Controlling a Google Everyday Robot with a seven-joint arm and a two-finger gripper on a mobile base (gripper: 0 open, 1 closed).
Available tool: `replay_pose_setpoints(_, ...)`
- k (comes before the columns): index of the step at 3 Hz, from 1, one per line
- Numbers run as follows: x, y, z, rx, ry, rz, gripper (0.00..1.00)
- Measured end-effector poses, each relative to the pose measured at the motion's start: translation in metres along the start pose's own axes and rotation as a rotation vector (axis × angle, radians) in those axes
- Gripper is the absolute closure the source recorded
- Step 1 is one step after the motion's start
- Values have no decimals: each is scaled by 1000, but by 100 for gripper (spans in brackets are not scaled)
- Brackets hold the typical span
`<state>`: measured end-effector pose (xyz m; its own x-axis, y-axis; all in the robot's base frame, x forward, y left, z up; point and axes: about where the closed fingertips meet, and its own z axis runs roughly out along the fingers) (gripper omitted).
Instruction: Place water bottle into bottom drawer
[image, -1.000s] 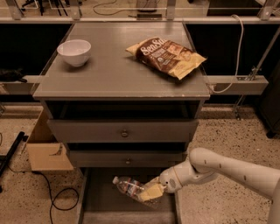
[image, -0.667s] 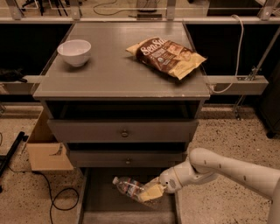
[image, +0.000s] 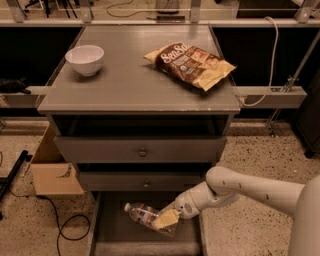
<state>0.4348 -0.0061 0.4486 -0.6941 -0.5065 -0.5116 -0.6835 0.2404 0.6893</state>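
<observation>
Far left, a cardboard box (image: 52, 171) is sitting on the floor beside the grey cabinet, with a black cable (image: 64, 226) looping in front of it. On the tabletop (image: 135, 85), a white bowl (image: 84, 59) is sitting near the left edge. Below it, the two upper drawers with knobs (image: 142, 152) are sticking out a little, and the bottom drawer (image: 120, 237) is hanging wide open.

The water bottle (image: 141, 213) is lying tilted over that drawer's floor, with its cap pointing up and left. Can't tell if it's actually resting on the floor. The gripper (image: 169, 221) is sitting low inside the drawer opening, and its yellowish fingers (image: 164, 218) are clamping around the bottle's lower end.

Further right, a brown chip bag (image: 190, 62) is lying on the tabletop, and the white arm (image: 250, 192) is reaching in from the right.
</observation>
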Motion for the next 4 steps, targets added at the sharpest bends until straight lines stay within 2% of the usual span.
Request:
replay_pose_setpoints(1,1,-9,5,39,5,10,100)
replay_pose_setpoints(2,5,-14,10,69,-29,7,100)
replay_pose_setpoints(3,5,-15,11,72,-32,7,100)
replay_pose_setpoints(4,0,-17,15,89,30,25,100)
